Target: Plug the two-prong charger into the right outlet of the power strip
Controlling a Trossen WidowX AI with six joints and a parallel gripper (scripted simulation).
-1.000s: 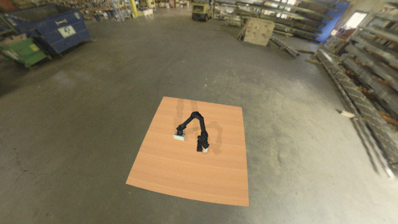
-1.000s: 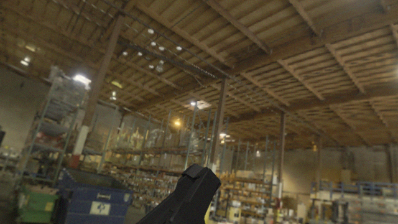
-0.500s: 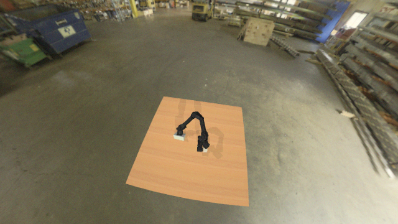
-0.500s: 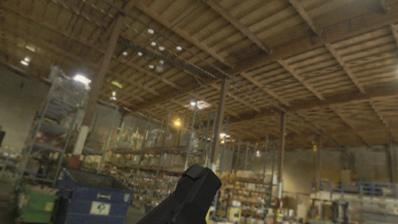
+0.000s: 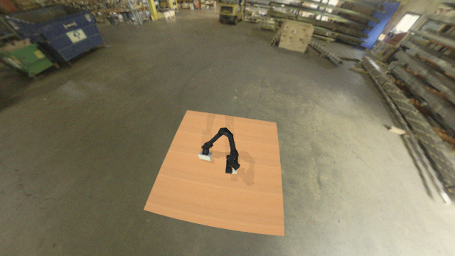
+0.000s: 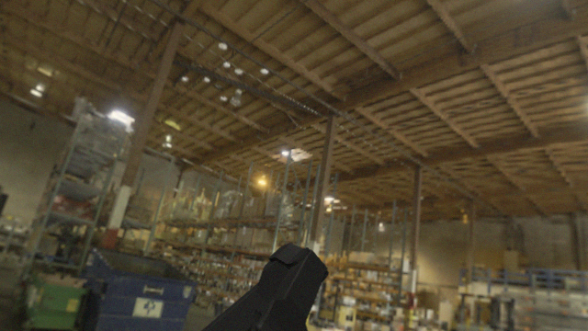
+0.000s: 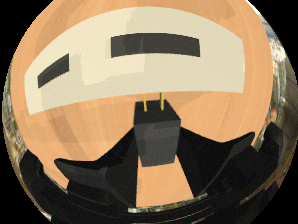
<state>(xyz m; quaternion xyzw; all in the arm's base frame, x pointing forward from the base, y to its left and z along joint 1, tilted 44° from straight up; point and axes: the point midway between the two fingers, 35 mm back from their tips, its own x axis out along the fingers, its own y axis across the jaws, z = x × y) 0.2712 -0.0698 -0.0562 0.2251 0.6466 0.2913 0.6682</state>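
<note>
In the wrist view my gripper (image 7: 153, 128) is shut on the dark two-prong charger (image 7: 157, 135), whose two brass prongs point away from the camera toward the cream power strip (image 7: 220, 63). The strip's right outlet (image 7: 154, 44) is a dark slot straight beyond the prongs, with a gap between them. The left outlet (image 7: 53, 71) is at the far left. In the top view the black arm (image 5: 227, 142) bends down to the small white strip (image 5: 205, 156) on the wooden table (image 5: 220, 199). The exterior view shows only a black arm link (image 6: 280, 294).
The arm's base (image 5: 232, 165) stands on the table to the left of the strip. Around the table is warehouse floor, with a blue dumpster (image 5: 67, 35) far at the back left and racks (image 5: 419, 89) to the right.
</note>
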